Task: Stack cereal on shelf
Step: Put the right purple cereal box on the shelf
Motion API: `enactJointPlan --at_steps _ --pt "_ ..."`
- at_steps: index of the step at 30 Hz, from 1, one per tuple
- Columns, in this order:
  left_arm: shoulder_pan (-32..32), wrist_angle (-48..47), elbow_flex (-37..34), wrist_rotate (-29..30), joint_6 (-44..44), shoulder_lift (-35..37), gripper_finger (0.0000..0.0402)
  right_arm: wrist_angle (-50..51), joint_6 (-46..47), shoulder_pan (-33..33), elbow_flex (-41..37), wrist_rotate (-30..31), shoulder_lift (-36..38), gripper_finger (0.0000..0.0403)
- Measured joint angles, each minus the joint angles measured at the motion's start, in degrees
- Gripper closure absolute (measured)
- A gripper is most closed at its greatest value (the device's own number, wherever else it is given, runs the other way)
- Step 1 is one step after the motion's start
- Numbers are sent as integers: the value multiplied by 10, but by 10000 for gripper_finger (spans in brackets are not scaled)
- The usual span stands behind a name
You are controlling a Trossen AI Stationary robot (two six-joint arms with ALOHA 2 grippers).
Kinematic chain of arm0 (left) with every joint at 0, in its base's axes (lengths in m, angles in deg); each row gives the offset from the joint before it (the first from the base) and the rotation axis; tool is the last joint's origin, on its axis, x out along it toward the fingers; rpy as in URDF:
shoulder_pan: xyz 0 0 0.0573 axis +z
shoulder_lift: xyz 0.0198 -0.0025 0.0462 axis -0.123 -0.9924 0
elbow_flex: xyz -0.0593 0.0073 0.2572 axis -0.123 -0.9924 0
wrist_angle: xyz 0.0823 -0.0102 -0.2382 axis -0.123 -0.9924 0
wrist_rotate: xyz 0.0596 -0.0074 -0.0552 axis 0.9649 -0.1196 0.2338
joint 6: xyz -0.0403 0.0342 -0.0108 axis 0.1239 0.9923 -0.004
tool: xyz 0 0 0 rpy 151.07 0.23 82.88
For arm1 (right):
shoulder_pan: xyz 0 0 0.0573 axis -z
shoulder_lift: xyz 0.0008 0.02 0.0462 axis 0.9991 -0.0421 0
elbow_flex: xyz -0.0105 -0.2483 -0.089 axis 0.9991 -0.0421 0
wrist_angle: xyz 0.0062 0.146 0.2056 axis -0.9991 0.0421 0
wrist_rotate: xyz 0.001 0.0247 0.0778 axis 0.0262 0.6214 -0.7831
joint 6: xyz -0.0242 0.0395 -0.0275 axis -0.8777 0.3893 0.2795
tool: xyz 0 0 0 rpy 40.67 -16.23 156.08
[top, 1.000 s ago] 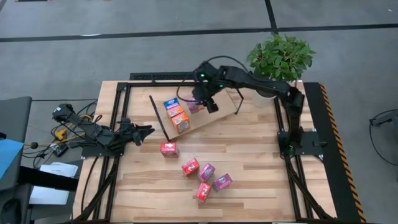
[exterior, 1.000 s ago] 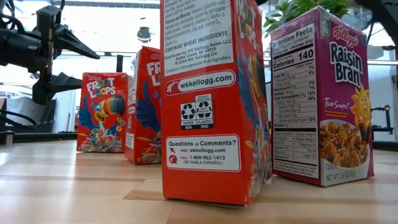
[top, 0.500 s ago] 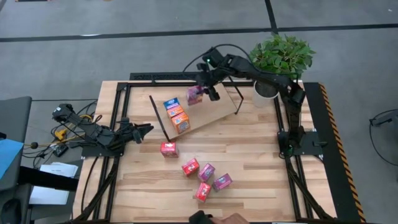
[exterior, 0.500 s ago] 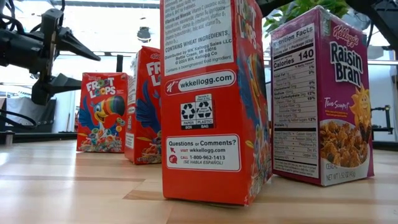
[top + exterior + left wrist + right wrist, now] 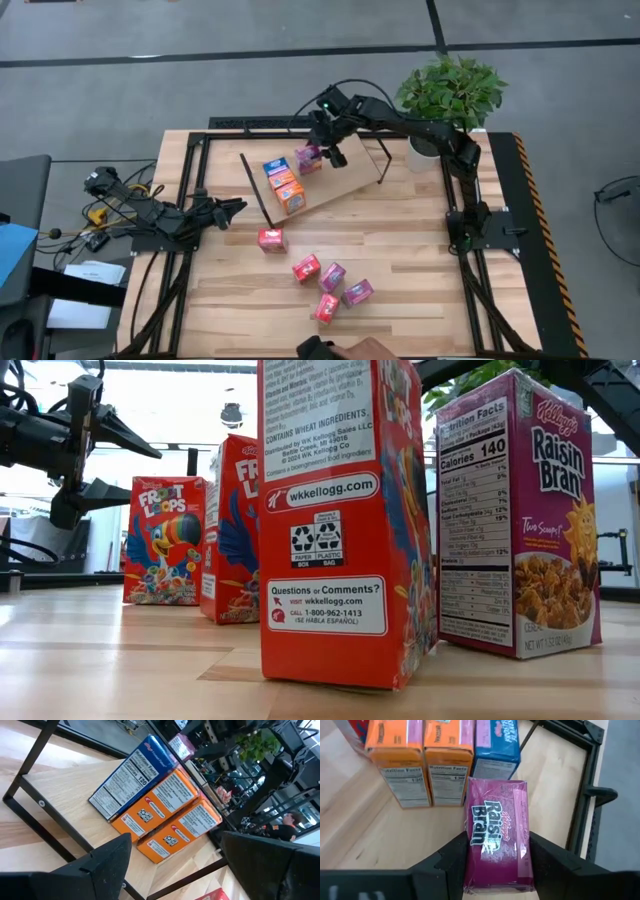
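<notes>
The shelf (image 5: 340,178) is a tilted plywood board with black rod ends on the table's far half. A blue box (image 5: 274,166) and two orange boxes (image 5: 288,188) lie in a row on it. My right gripper (image 5: 325,150) is over the board, shut on a magenta Raisin Bran box (image 5: 497,840) just right of the blue box (image 5: 497,745). My left gripper (image 5: 235,210) waits open and empty at the table's left, pointing at the shelf. It also shows in the low view (image 5: 110,460). My right gripper pinches the magenta box between its two fingers (image 5: 451,855), on its two long narrow sides (image 5: 470,860) near the end closest to the wrist. The fingers come from above, slanting along the box. Its printed face is up. I cannot tell whether it touches the board.
Three red boxes (image 5: 271,239) (image 5: 306,268) (image 5: 327,308) and two magenta boxes (image 5: 331,276) (image 5: 357,292) stand loose on the table's near half. A potted plant (image 5: 450,95) stands at the far right corner. A person's hand (image 5: 345,350) shows at the near edge.
My right gripper has carried the magenta box from the board's middle toward the table's far edge and a little left. The box now lies just right of the blue box. A hand has come into view at the near edge.
</notes>
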Motion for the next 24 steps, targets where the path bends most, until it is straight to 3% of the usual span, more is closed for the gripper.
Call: enactJointPlan --at_steps 6,24 --pt "0 0 0 0 -6 0 101 -6 -38 1 0 -1 0 198" --pt "0 0 0 0 -19 0 101 -11 -28 4 0 -13 -27 198"
